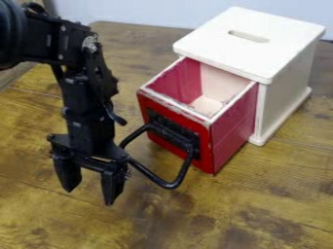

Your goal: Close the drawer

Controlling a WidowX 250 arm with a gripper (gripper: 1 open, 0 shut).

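With our gripper (92,185) spread wide and empty, low just beside the black loop handle (156,160) of the drawer (196,115), which juts open from the white cabinet (260,58), we risk snagging that loop and skewing the drawer.

No readable text, labels or numbers appear anywhere.

Single high front view (near table (260,209))

Even, fairly bright light falls from above; the cabinet (254,53) casts a soft shadow on the wooden table (260,204). The low-resolution picture looks slightly soft throughout.
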